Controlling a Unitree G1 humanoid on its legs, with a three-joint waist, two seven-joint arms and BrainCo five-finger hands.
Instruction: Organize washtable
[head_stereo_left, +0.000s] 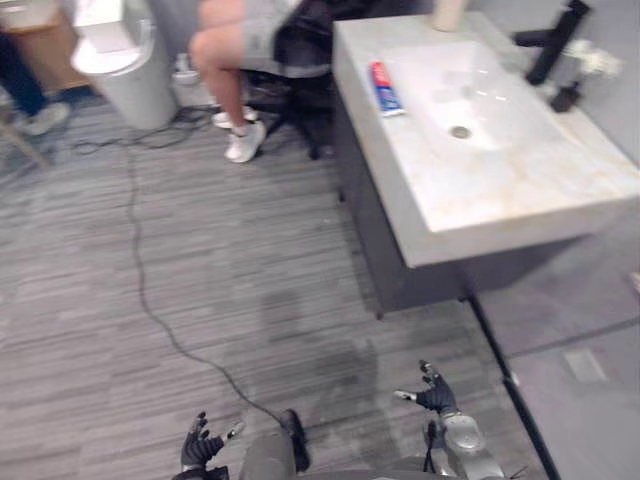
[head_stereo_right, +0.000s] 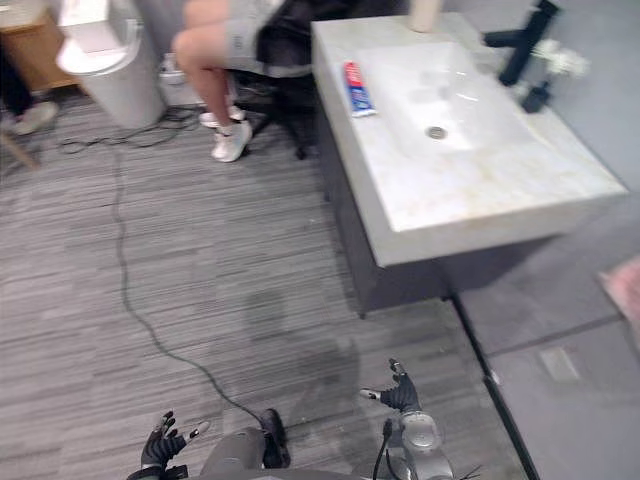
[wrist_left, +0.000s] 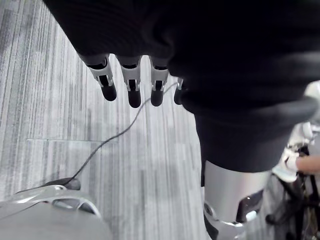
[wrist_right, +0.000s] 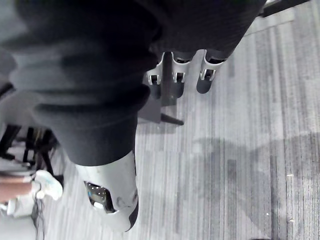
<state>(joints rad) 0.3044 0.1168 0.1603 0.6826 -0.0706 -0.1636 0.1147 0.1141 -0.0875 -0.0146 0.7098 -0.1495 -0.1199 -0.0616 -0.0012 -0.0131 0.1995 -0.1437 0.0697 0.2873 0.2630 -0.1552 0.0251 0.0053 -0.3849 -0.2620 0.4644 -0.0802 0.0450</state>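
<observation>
- The washtable (head_stereo_left: 500, 200), a pale marble-patterned slab on a dark cabinet, takes up the upper right of the eye views, well apart from both hands.
- Sunk into the slab is a white rectangular basin (head_stereo_left: 480, 85) with a small round metal drain (head_stereo_left: 460, 131).
- A red, white and blue toothpaste tube (head_stereo_left: 385, 88) lies flat on the slab just left of the basin.
- A black tap (head_stereo_left: 555, 42) stands at the slab's right side, with a small dark bottle (head_stereo_left: 566, 96) just below it in the frame.
- A beige cylindrical pot (head_stereo_left: 449, 12) stands at the top edge.
- The left hand (head_stereo_left: 200, 445), at the bottom left, has its fingers spread and straight and holds nothing, above the grey striped floor (head_stereo_left: 250, 250).
- The right hand (head_stereo_left: 432, 392), at the bottom right of centre, is likewise splayed and empty.
- A white plastic bin (head_stereo_left: 130, 70) stands at the upper left.
- A seated person (head_stereo_left: 225, 50) in white shoes is at the top centre.
</observation>
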